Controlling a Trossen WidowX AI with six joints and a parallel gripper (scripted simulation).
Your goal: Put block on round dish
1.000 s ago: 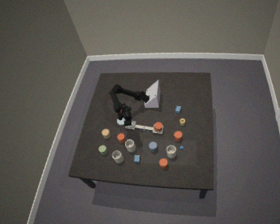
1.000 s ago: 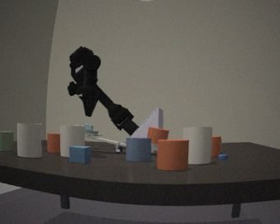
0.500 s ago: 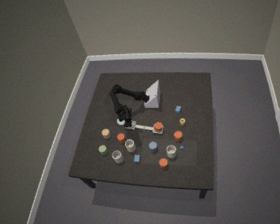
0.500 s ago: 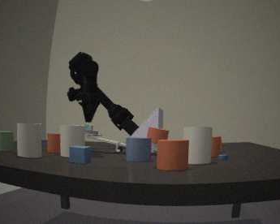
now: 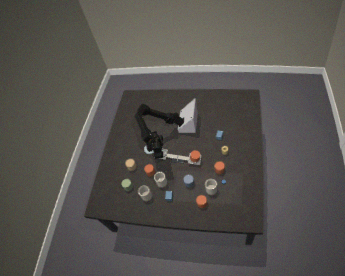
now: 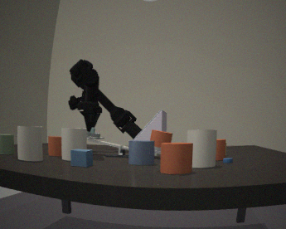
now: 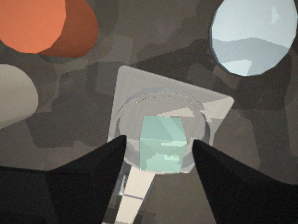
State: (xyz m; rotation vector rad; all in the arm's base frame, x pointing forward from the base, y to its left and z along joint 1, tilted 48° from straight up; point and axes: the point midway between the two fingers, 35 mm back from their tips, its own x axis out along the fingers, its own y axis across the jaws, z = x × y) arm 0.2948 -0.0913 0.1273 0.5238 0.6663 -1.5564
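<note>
1. The pincer (image 5: pixel 159 154) (image 6: pixel 90 128) (image 7: pixel 159 142) is spread, and it points down over 1 end of the balance (image 5: pixel 177 157) (image 6: pixel 108 143) (image 7: pixel 134 195).
2. The mint-green block (image 6: pixel 92 130) (image 7: pixel 162 145) is uncovered and sits on the pan (image 7: pixel 135 82) of this end. In the wrist view it appears between the 2 spread fingers, but they do not pinch it.
3. On the other end there stands 1 orange cup (image 5: pixel 195 156) (image 6: pixel 161 138). The beam is tilted, with the cup's end lower.
4. The round dish (image 5: pixel 145 149) (image 7: pixel 254 37), of pale blue colour, lies near the block's pan, apart from it. The block is not on it, and no cup is above it.
5. On the table (image 5: pixel 228 110) (image 6: pixel 114 182) (image 7: pixel 260 125), a blue cup (image 5: pixel 188 181) (image 6: pixel 141 153) and a blue block (image 5: pixel 169 195) (image 6: pixel 81 158) stand apart from the balance.
</note>
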